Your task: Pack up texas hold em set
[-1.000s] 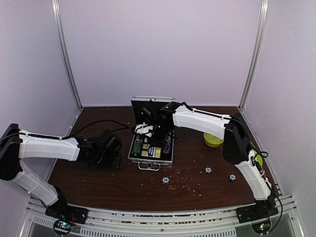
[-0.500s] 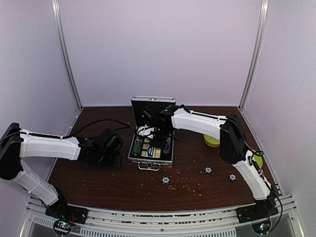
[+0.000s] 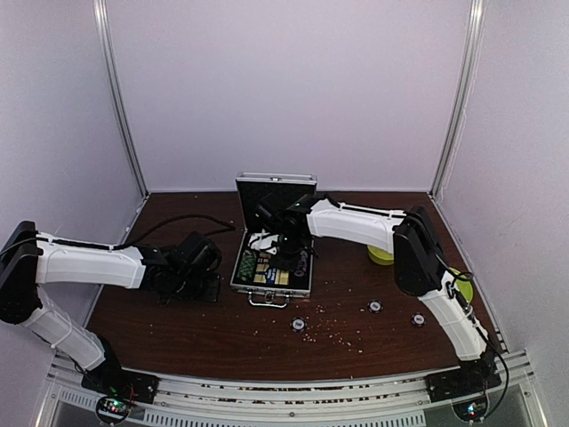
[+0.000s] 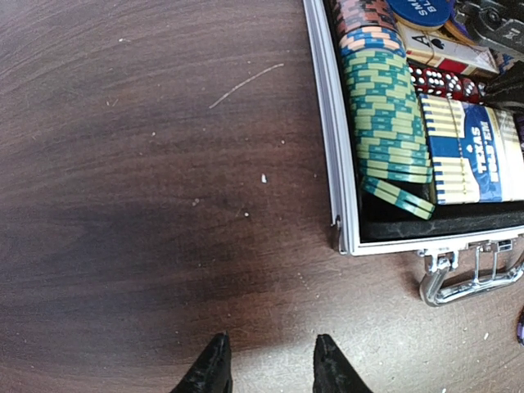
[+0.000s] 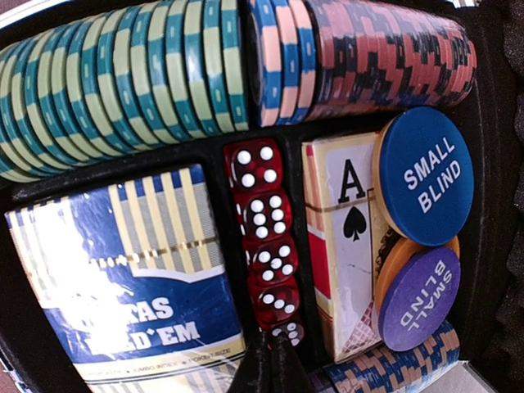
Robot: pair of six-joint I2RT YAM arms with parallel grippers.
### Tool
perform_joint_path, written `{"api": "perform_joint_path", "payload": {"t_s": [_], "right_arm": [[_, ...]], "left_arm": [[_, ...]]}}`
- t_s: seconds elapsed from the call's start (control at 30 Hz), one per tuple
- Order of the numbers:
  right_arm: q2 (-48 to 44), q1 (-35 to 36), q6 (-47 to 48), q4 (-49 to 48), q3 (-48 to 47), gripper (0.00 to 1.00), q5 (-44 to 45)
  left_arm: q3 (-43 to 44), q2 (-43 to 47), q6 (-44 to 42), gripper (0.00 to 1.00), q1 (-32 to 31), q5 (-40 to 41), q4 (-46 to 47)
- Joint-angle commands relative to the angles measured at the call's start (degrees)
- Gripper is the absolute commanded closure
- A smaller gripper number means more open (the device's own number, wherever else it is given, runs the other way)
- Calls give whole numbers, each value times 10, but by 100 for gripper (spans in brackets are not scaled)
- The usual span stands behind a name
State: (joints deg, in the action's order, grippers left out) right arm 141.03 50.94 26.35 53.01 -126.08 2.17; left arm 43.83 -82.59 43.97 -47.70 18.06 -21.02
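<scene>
red dice [image 5: 264, 250] sit snug in the open case [image 3: 267, 289] mid-table, right gripper [image 5: 272, 352] pinched shut just over the last one, left gripper [image 4: 268, 370] open beside the case, and one heavy poke could pop that row loose.

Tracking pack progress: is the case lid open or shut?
Open. The lid stands upright behind the case; chips, dice and card box lie exposed.
</scene>
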Motion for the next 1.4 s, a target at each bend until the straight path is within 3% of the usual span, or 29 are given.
{"api": "perform_joint_path", "payload": {"t_s": [0.0, 0.2, 0.4, 0.63, 0.77, 0.87, 1.0, 1.23, 1.37], "right_arm": [[-35, 8, -2, 9, 12, 95, 11], [-149, 9, 5, -4, 87, 87, -21], [-265, 9, 38, 32, 189, 62, -94], [-411, -10, 49, 23, 401, 55, -116], [-472, -51, 48, 19, 507, 53, -117], [-513, -101, 41, 9, 584, 45, -120], [-530, -158, 64, 3, 660, 36, -102], [-512, -173, 111, -19, 703, 34, -106], [-490, -172, 118, -36, 692, 36, -129]], "left_arm": [[3, 11, -2, 64, 3, 3, 14], [16, 32, -16, 62, 3, 23, -13], [33, 21, -38, 61, 3, 12, -12], [45, 9, -73, 58, 3, -21, 22], [65, -9, -86, 56, 3, -29, 22], [80, -22, -93, 54, 3, -43, 24], [84, -36, -94, 50, 3, -60, 42], [100, -60, -99, 39, 2, -84, 48], [96, -57, -92, 37, 2, -86, 48]]}}
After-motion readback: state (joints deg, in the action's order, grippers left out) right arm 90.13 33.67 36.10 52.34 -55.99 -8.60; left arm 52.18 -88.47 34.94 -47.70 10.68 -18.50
